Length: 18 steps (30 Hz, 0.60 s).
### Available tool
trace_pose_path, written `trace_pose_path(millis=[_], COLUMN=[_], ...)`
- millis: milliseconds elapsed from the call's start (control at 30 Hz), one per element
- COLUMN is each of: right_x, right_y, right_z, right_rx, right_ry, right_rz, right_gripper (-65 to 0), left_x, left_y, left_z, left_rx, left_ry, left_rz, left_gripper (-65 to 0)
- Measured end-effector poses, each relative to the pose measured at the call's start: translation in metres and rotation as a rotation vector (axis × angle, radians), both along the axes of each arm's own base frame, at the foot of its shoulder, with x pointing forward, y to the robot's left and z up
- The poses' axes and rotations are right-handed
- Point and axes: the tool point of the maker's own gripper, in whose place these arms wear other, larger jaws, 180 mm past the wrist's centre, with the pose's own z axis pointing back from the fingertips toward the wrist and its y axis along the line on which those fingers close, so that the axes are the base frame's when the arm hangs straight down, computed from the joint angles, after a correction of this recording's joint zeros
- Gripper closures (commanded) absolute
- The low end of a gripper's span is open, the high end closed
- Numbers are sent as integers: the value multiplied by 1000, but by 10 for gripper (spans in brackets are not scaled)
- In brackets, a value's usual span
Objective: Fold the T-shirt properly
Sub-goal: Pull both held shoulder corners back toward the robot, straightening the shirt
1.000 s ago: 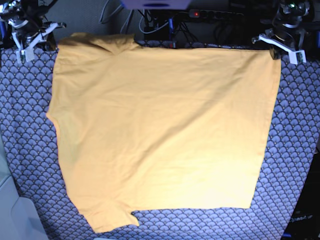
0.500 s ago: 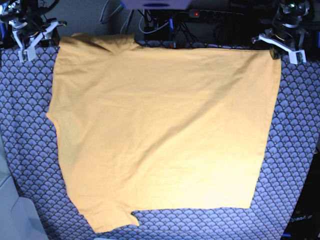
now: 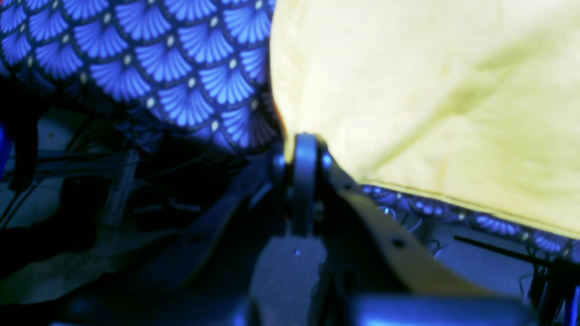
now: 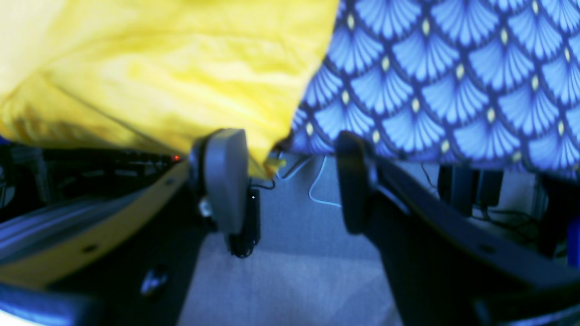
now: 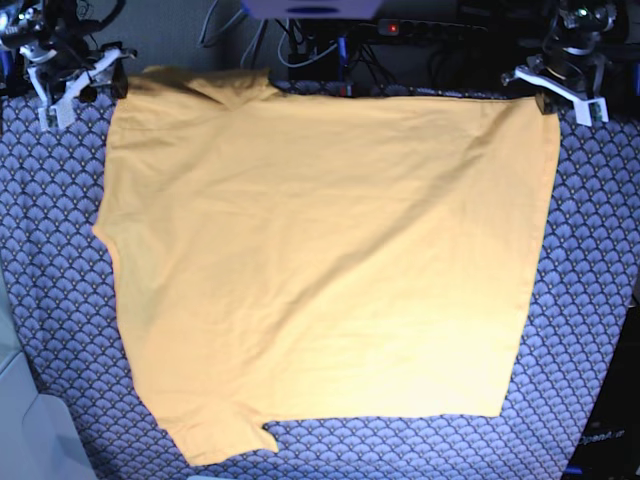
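Observation:
The yellow-orange T-shirt (image 5: 320, 260) lies spread flat on the blue fan-patterned tablecloth (image 5: 50, 250). One sleeve is at the far left, another at the near left. My left gripper (image 5: 548, 100) is at the shirt's far right corner. In the left wrist view its fingers are pressed together (image 3: 302, 141) right at that corner of the shirt (image 3: 430, 90), which runs in between them. My right gripper (image 5: 100, 82) is at the far left corner. In the right wrist view it (image 4: 287, 181) is open, one finger on each side of the shirt's corner (image 4: 158, 68).
The table's back edge runs just behind both grippers. Behind it are cables and a power strip (image 5: 430, 28) with a red light. A pale surface (image 5: 20, 420) lies at the near left. Tablecloth shows beside the shirt in both wrist views (image 3: 158, 54) (image 4: 453, 81).
My right gripper has moved a little right, closer to the shirt's far left corner. My left gripper has shifted slightly back with the far right corner. The shirt otherwise lies as before.

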Motion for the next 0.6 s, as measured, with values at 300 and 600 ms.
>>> trace_pose_path(millis=[300, 600], right_x=[-5, -6], right_y=[1, 1], right_z=[-6, -6], right_rx=[-5, -5], right_ry=[59, 61], right_rz=[10, 12], right_gripper=[-334, -334], left_x=[0, 0], left_y=[0, 0], left_z=[0, 0], left_rx=[-1, -1], left_ry=[1, 0], left_rz=[0, -1], left_gripper=[0, 0])
